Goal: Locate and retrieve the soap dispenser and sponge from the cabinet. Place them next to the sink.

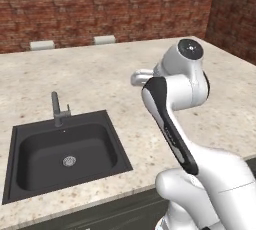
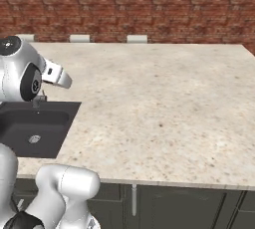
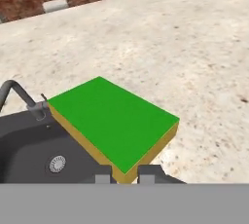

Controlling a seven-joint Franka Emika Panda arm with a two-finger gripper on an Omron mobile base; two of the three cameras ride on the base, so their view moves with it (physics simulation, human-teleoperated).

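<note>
left base view: we see the arm [image 1: 175, 119] folded over the speckled counter [image 1: 100, 79], with the sink [image 1: 30, 184] to its left, black basin, round drain [image 1: 69, 161], grey faucet [image 1: 58, 110] at the back rim. the counter strip right of the sink looks bare from here, no soap dispenser set down that we can make out, so that half of the job reads as not done, though the arm hides part of the surface. right base view: same counter [image 2: 164, 108], sink [image 2: 60, 123] at the left edge, arm body in front of it; the wide stretch of counter to the right carries nothing. brick wall [image 2: 149, 4] behind. hand view: the sponge [image 3: 112, 121], green top over a yellow layer, sits right above the claw [image 3: 124, 173], its near corner pinched between the two dark fingertips [image 3: 103, 174]. jaws closed narrow on that corner, so we read it as gripping the sponge. sponge hangs in the air over the sink's right rim and the counter edge, tilted, drain [image 3: 57, 163] and faucet [image 3: 19, 96] visible lower left. our judgement: sponge is retrieved and in transit, nearly over its drop spot; left to do is lower and release it beside the sink, then deal with the dispenser.
</note>
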